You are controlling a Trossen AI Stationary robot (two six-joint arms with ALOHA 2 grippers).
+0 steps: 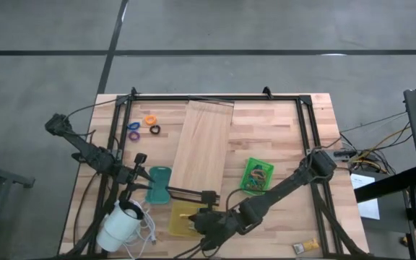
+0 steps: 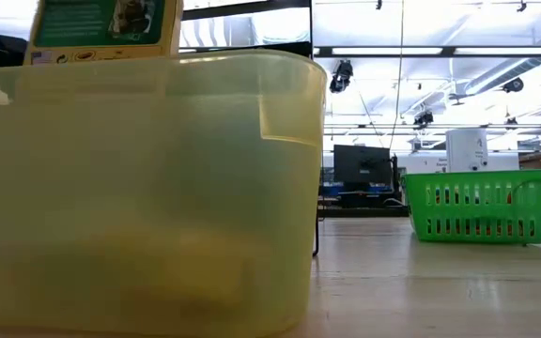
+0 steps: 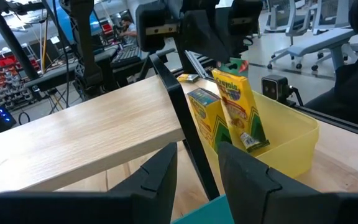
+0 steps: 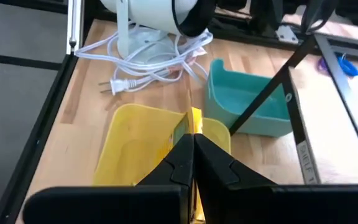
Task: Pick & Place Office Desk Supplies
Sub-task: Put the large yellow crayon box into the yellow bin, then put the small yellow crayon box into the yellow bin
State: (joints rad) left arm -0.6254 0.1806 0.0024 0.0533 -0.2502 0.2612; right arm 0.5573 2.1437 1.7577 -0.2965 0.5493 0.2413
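Lowering a crayon box into the yellow bin (image 1: pixel 180 220) looks like the step in hand, and from above the right gripper (image 1: pixel 202 219) sits right over that bin at the near edge of the table, while the left gripper (image 1: pixel 140 173) waits near the teal tray (image 1: pixel 158 185) beside the long wooden board (image 1: pixel 202 144). Up at the far left, the orange, purple and black rings (image 1: pixel 144 127) lie untouched, and the green basket (image 1: pixel 257 175) sits to the right of the board. Down at table level, the yellow bin (image 2: pixel 148 188) fills the shot, with the top of a crayon box (image 2: pixel 106 28) poking above its rim, so it isn't released yet by my reckoning. Through the left wrist camera, the left fingers (image 3: pixel 160 174) stand slightly spread and empty, and beyond them the right gripper pinches one crayon box (image 3: pixel 236 102) upright over the bin beside a second box (image 3: pixel 205 115). From the right wrist, the fingers (image 4: pixel 179 163) are pressed nearly together on the thin yellow edge of the box. To do this well, I'd say: keep the box vertical, clear the bin wall and the neighbouring box, lower until it's seated, then let go.
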